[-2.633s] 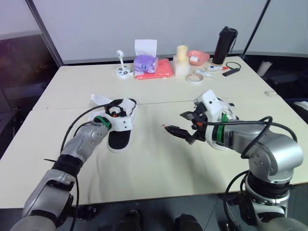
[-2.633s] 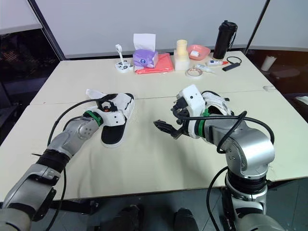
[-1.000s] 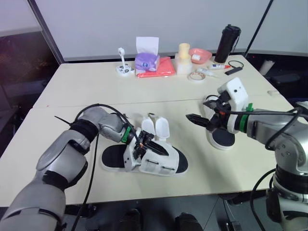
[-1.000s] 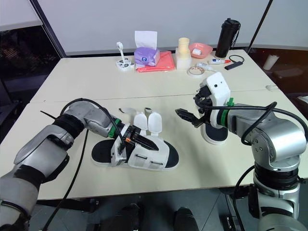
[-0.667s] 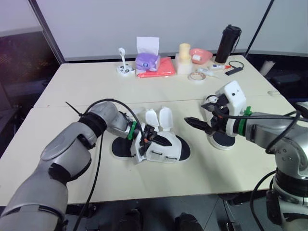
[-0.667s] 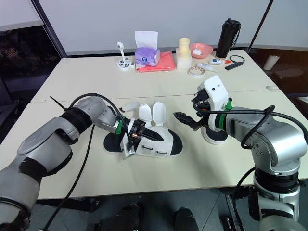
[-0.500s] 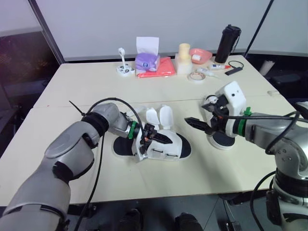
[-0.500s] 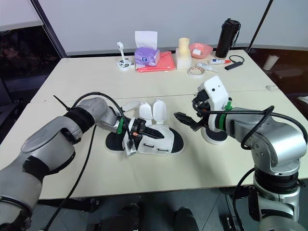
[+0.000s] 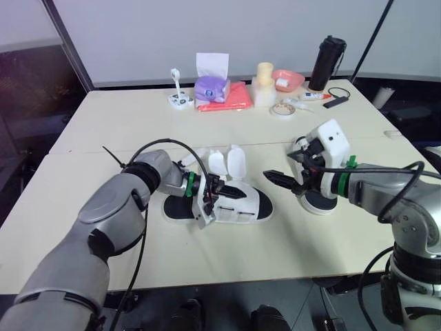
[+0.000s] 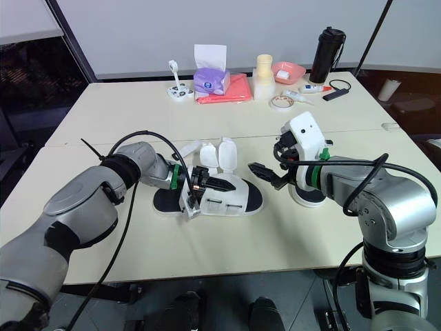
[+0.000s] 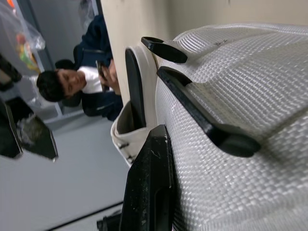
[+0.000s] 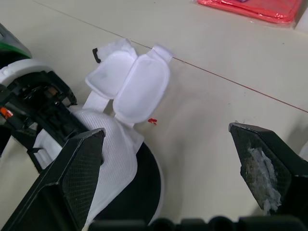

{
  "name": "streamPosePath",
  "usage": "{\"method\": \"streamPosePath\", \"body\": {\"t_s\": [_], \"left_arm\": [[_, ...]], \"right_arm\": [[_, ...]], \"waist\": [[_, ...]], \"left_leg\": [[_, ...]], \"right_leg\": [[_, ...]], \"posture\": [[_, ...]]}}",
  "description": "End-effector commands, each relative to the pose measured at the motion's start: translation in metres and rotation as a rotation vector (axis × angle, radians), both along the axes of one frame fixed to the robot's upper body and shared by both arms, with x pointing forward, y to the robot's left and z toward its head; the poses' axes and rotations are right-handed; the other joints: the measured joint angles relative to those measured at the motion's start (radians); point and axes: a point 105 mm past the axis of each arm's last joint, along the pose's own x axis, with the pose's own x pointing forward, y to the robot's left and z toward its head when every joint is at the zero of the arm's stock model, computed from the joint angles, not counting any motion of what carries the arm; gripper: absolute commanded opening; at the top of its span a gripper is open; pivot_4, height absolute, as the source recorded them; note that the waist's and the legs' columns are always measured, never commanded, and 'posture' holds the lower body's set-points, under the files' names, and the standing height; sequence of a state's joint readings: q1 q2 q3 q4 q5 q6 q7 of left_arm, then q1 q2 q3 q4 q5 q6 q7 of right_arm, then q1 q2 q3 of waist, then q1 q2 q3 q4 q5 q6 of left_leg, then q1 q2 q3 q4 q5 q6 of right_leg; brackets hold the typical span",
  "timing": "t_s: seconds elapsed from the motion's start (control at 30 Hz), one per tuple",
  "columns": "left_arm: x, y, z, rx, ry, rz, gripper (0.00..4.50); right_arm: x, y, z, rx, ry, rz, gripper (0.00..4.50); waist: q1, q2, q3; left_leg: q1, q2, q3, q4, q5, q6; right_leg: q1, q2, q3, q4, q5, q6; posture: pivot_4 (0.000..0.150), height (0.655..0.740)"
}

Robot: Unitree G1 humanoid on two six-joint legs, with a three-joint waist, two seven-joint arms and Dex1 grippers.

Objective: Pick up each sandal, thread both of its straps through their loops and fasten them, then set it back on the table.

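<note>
My L fingers [image 9: 224,194] pinch sandal [image 9: 247,209] upper on desk [image 9: 110,121]; straps [image 9: 228,163] loose, flipped up. My R fingers [image 9: 275,178] spread, just beside toe.

White mesh sandal [image 10: 227,195], black sole

A row of clutter lines the far edge of the cream table [image 9: 103,117] — from left to right, a white stand [image 9: 176,98], a purple tissue pack [image 9: 209,89] just beside a coral-red cloth [image 9: 236,102], a cream cylinder [image 9: 260,84], a pink bowl [image 9: 284,81], a tape roll [image 9: 279,110] and a black bottle [image 9: 323,63]. The left wrist view catches a person [image 11: 91,91] in a dark jacket.
</note>
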State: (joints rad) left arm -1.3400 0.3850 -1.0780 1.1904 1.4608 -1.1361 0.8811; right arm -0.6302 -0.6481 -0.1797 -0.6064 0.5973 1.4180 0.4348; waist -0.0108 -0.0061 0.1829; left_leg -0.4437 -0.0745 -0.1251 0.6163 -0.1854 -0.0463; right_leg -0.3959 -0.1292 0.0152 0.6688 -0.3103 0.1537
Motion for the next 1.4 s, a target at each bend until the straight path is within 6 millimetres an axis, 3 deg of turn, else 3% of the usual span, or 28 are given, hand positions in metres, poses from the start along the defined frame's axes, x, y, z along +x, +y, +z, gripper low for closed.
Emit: {"method": "streamPosePath", "body": {"t_s": [0.03, 0.37, 0.47, 0.7, 1.03, 1.2, 1.3, 1.4], "left_arm": [[0.009, -0.004, 0.017, -0.041, -0.06, 0.028, 0.06], [0.011, -0.003, 0.001, -0.015, -0.028, 0.076, 0.06], [0.012, 0.0, -0.002, -0.016, 0.017, 0.113, 0.98], [0.012, 0.013, -0.002, -0.001, 0.106, 0.172, 4.39], [-0.005, 0.06, 0.001, 0.021, 0.422, 0.262, 4.46], [0.006, 0.085, 0.003, -0.003, 0.523, 0.423, 4.46], [0.019, 0.1, 0.002, -0.026, 0.668, 0.573, 4.46], [0.027, 0.111, 0.007, -0.085, 0.939, 0.643, 4.5]], "right_arm": [[-0.005, 0.005, 0.007, -0.01, -0.043, 0.023, 4.5], [-0.006, 0.006, 0.004, -0.016, -0.037, 0.023, 4.5], [-0.006, 0.007, 0.003, -0.017, -0.034, 0.023, 4.5], [-0.006, 0.008, 0.001, -0.019, -0.032, 0.026, 4.5], [-0.005, 0.012, -0.011, -0.048, -0.017, 0.043, 4.5], [-0.003, 0.012, -0.028, -0.125, -0.003, 0.078, 4.5], [0.003, 0.008, -0.039, -0.189, 0.0, 0.093, 4.5], [0.008, 0.005, -0.042, -0.224, -0.017, 0.114, 3.65]], "waist": [[0.0, 0.0, 0.0], [0.002, 0.0, 0.0], [0.0, 0.0, 0.0], [-0.001, -0.001, -0.001], [-0.009, -0.001, -0.001], [-0.008, -0.002, -0.001], [-0.01, -0.002, -0.001], [-0.013, -0.001, -0.001]], "left_leg": [[0.0, 0.0, 0.0, 0.0, 0.0, 0.0], [0.0, 0.0, 0.0, 0.001, 0.0, 0.0], [0.0, 0.0, 0.0, 0.001, 0.0, 0.0], [0.0, 0.0, 0.0, 0.002, 0.0, 0.0], [0.001, 0.0, 0.0, 0.001, 0.0, 0.0], [0.001, 0.0, 0.0, 0.002, 0.0, 0.0], [0.001, 0.0, 0.0, 0.003, 0.0, 0.0], [0.002, 0.001, 0.0, 0.004, 0.0, 0.0]], "right_leg": [[0.0, 0.0, 0.0, 0.0, 0.0, 0.0], [0.0, 0.0, 0.0, 0.001, 0.0, 0.0], [0.0, 0.0, 0.0, 0.001, 0.0, 0.0], [0.0, 0.0, 0.0, 0.001, 0.0, 0.0], [0.0, 0.0, 0.0, 0.002, 0.0, 0.0], [0.0, 0.0, 0.0, 0.002, 0.0, 0.0], [0.001, 0.0, 0.0, 0.002, 0.0, 0.0], [0.002, 0.0, -0.001, 0.003, 0.0, 0.0]], "posture": [[0.15, 0.74], [0.15, 0.74], [0.15, 0.74], [0.15, 0.74], [0.15, 0.74], [0.15, 0.74], [0.15, 0.74], [0.15, 0.74]]}}
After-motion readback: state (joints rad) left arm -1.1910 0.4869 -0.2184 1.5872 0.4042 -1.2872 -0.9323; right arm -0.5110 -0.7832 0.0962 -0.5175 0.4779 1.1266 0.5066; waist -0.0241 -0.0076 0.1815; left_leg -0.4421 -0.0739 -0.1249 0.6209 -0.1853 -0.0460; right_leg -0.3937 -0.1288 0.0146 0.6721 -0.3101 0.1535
